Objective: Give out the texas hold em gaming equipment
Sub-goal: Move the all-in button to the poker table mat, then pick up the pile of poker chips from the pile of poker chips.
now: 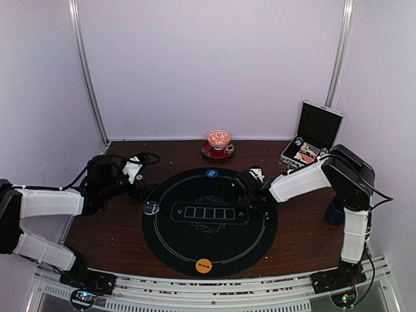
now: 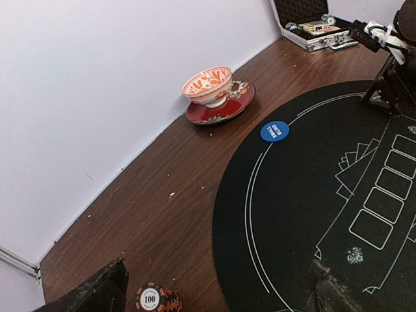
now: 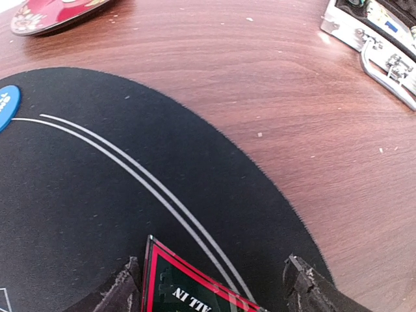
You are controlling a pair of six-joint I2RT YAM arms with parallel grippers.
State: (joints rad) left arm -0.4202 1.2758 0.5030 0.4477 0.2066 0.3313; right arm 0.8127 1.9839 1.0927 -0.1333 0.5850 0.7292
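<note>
Forearms are reaching in from both sides in the overhead view. My left arm [image 1: 49,201] is folding back at the elbow near 8 o'clock and stretching toward the 9 o'clock edge of the round black mat [image 1: 260,240]. My right arm [image 1: 305,181] is rising from its base at 4 o'clock, bending at the shoulder-high joint and lying across the mat's 2 o'clock sector.

The left claw [image 2: 214,296] is hanging released, fingers spread wide with nothing between them. Its wrist camera is showing me a stack of striped-edge chips, the top one marked 100 [image 2: 151,298], standing on the bare tabletop [image 1: 104,240], just beside the left finger and off the mat.

The right claw [image 3: 208,292] is hovering low over the mat, and only its own camera is showing a black, red-bordered plaque reading ALL IN [image 3: 188,286] between the fingers. One edge is lying against one finger; I cannot tell whether the claw is actually gripping it.

From above I am seeing the blue disc [image 1: 211,173] at the mat's 12 o'clock rim, the orange disc [image 1: 203,265] at 6 o'clock and the clear disc [image 1: 151,208] at 9 o'clock. The patterned bowl [image 1: 219,138] is sitting on its red saucer [image 2: 224,110] beyond 12 o'clock. The open case [image 1: 316,133] is standing at 2 o'clock, its contents too small to name.
</note>
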